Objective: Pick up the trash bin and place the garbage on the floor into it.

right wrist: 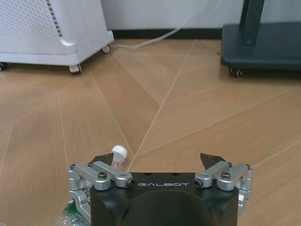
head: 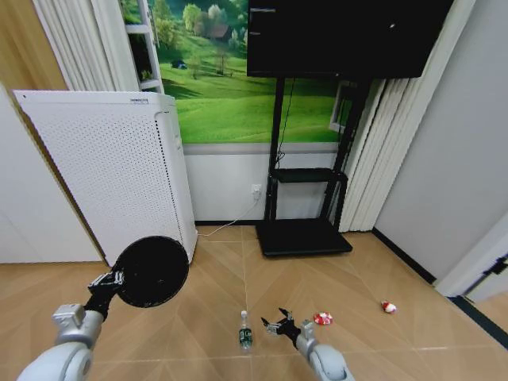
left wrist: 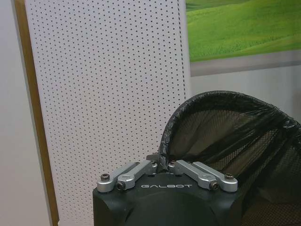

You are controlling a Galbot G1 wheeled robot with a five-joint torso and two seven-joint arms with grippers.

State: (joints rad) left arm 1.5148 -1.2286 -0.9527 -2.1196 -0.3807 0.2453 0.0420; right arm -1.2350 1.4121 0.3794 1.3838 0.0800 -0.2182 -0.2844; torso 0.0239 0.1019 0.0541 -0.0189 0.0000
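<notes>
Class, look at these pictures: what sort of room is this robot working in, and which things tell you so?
Probably a living or lounge room: a big screen on a wheeled stand, a white air purifier, wood-pattern floor and a meadow mural.

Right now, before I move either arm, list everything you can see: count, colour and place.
trash bin: 1, black, held up off the floor at its rim, in front of the appliance
bottle: 1, clear with green label, on the floor beside the right gripper
scraps: 2, red-and-white, on the floor to the right of the bottle; the other farther right
perforated appliance: 1, white, against the left wall
TV stand: 1, black, at the back wall
left gripper: shut on the bin rim
right gripper: open, low by the bottle
</notes>
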